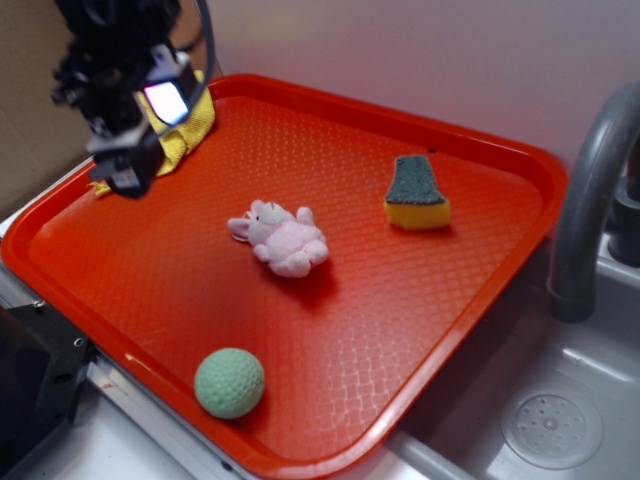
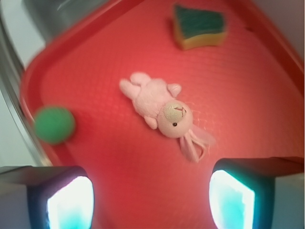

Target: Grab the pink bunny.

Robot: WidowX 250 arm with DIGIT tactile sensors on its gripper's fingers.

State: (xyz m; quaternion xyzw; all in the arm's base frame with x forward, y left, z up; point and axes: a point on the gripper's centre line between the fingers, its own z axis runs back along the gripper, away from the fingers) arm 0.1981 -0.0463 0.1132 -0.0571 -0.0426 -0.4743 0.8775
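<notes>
- Your black gripper hangs spread wide, empty, above the yellow cloth.
- The small pale-pink plush bunny lies mid-tray, unobstructed.
- The green textured ball and green-topped yellow sponge sit well apart on the red plastic tray.

From my station, bare tray floor surrounds the pink bunny on all sides. The sponge sits well apart toward the far rim, the green ball well apart near the front rim. The gripper hangs over the yellow cloth corner, nothing between it and the bunny. The faucet stands outside the tray.
</notes>
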